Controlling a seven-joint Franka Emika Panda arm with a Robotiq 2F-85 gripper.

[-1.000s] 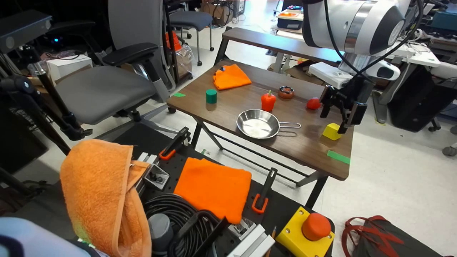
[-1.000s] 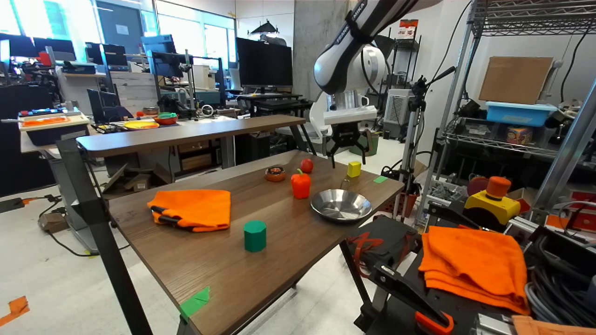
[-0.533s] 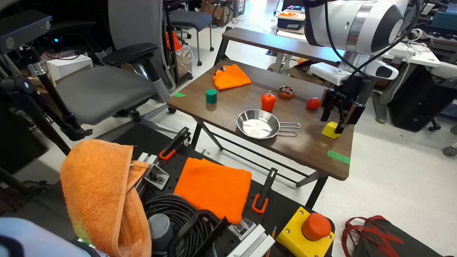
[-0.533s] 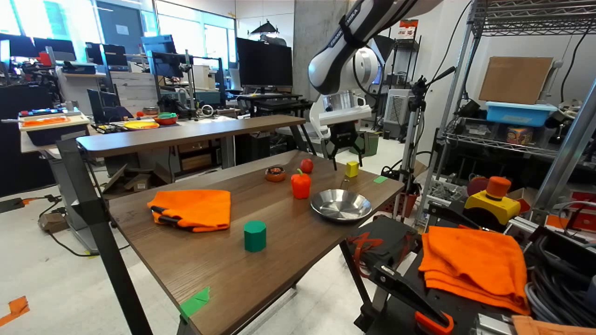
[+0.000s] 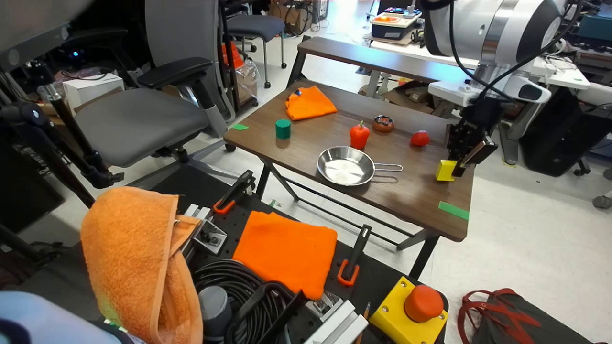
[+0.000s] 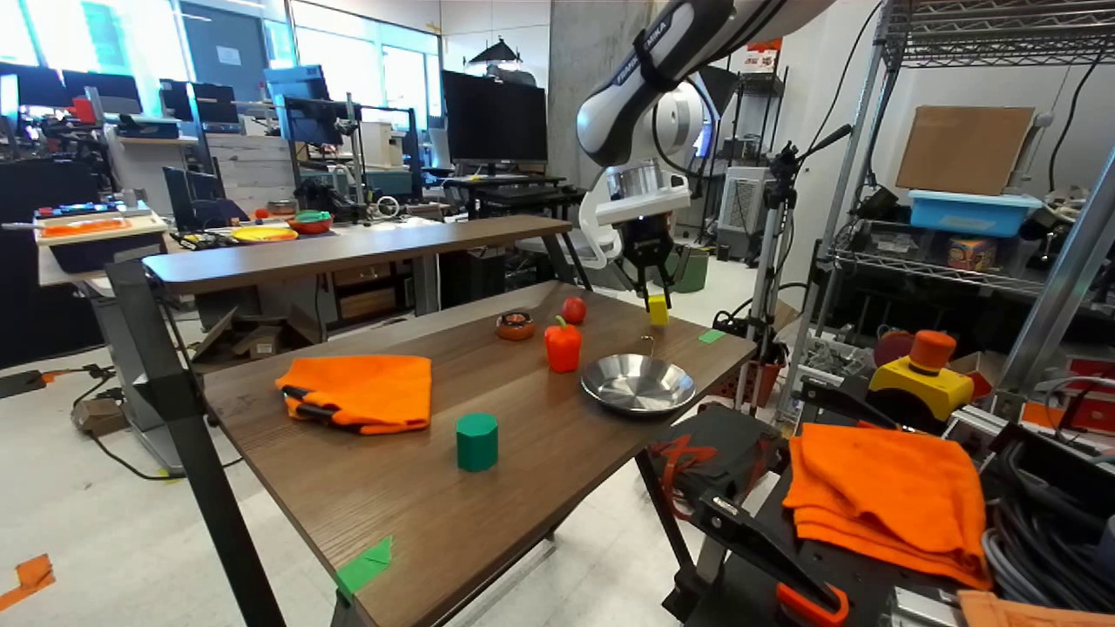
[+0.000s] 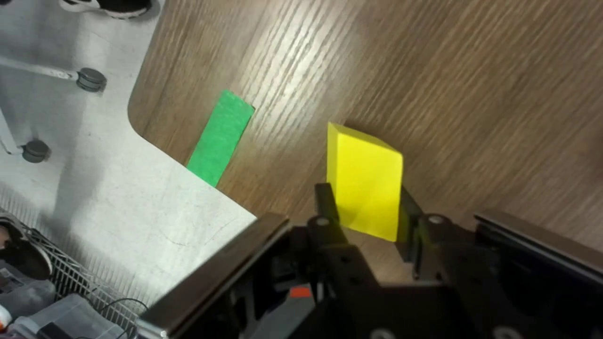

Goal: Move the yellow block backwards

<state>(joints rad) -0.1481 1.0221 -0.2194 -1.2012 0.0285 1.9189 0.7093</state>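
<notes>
The yellow block (image 7: pixel 370 181), bright and plain-faced, sits between the two black fingers of my gripper (image 7: pixel 365 200) in the wrist view. Both fingers press against its opposite sides, so the grip is shut on it. In both exterior views the block (image 5: pixel 445 170) shows at the tabletop's end, just past the pan handle, and the gripper (image 6: pixel 658 303) reaches down to it from above. Part of the block is covered by a finger in an exterior view. Whether its underside touches the wood, I cannot tell.
Green tape (image 7: pixel 221 137) marks the table corner close to the block. A metal pan (image 5: pixel 345 168) has its handle pointing toward the block. A red tomato-like ball (image 5: pixel 420 138), an orange-red pepper (image 6: pixel 563 346) and a small brown bowl (image 6: pixel 515 326) stand on the same tabletop.
The jaws have come together from wide apart and now grip the yellow block. The hand has turned and moved, and the block has turned and shifted slightly with it.
</notes>
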